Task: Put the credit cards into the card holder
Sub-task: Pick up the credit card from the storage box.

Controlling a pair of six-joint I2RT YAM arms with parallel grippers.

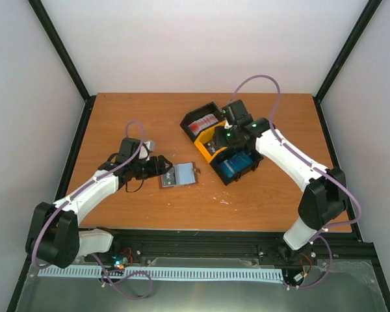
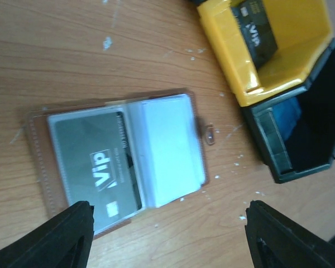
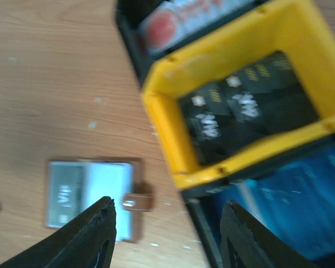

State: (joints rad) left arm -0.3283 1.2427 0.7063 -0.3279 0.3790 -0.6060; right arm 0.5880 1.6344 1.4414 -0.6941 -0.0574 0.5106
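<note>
two grippers, both with jaws apart and nothing between them. left gripper (image 2: 168,223) hangs right over the open wallet (image 2: 123,167), which lies flat mid-table (image 1: 130,117) with a grey vip card (image 2: 95,167) inside. right gripper (image 3: 167,234) is over the yellow bin (image 3: 156,111) of black cards (image 3: 240,111), nearer the far edge.

blue cards (image 3: 301,192) blurred, yellow bin (image 2: 230,56) cut off at top edge

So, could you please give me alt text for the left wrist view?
An open brown card holder lies flat on the wooden table, a grey VIP card on one side. The left gripper hangs open above it; a yellow bin and a black bin sit at upper right.
</note>
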